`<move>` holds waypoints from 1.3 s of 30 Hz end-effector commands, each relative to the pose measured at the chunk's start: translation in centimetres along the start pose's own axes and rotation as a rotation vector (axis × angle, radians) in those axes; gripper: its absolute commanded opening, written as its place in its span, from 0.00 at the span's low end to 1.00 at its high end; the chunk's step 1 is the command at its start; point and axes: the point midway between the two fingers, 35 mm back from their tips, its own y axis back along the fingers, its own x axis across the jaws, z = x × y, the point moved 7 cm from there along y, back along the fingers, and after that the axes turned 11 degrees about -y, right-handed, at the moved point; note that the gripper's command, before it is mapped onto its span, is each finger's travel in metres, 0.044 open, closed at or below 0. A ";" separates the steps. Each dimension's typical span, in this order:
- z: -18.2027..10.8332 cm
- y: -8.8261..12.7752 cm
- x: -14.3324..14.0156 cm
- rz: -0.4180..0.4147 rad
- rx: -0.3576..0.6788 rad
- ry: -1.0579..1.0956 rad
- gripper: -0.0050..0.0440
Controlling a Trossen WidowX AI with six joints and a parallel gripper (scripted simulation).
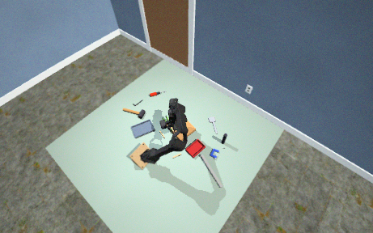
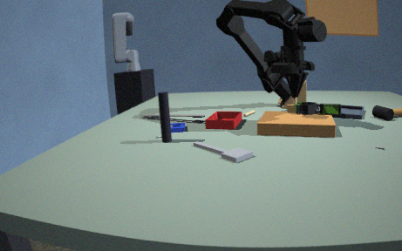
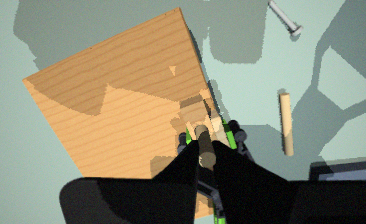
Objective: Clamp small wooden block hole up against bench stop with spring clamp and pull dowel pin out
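The wooden board [image 2: 296, 130] [image 3: 129, 55] lies on the table. Pale wood of the block and bench stop [image 3: 218, 131] shows near the board's right edge in the wrist view; their border is hard to make out. The spring clamp [image 2: 330, 109] [image 1: 164, 124] has green jaws on both sides of this wood. My gripper [image 3: 204, 146] [image 2: 295, 97] is over it, shut on the dowel pin [image 3: 207, 159], whose near end sticks out between the fingertips. The fingers partly hide the clamp; whether the pin's far end sits in the hole cannot be told.
A loose dowel [image 3: 286, 125] and a bolt [image 3: 286, 19] lie beside the board. A grey tray [image 1: 133, 132] and a hammer [image 1: 133, 111] lie on one side, a red tray [image 2: 223, 125], a blue tool [image 1: 212, 155] and an upright black cylinder [image 2: 165, 118] on the other.
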 end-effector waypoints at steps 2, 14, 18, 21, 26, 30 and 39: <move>0.0 0.1 0.0 -0.001 -0.001 -0.122 0.10; 0.0 0.1 0.0 -0.001 -0.001 -0.320 0.10; 0.0 0.1 0.0 -0.001 -0.001 -0.320 0.10; 0.0 0.1 0.0 -0.001 -0.001 -0.320 0.10; 0.0 0.1 0.0 -0.001 -0.001 -0.285 0.10; 0.0 0.1 0.0 -0.001 -0.001 -0.231 0.10; 0.0 0.2 0.0 -0.001 -0.001 -0.086 0.10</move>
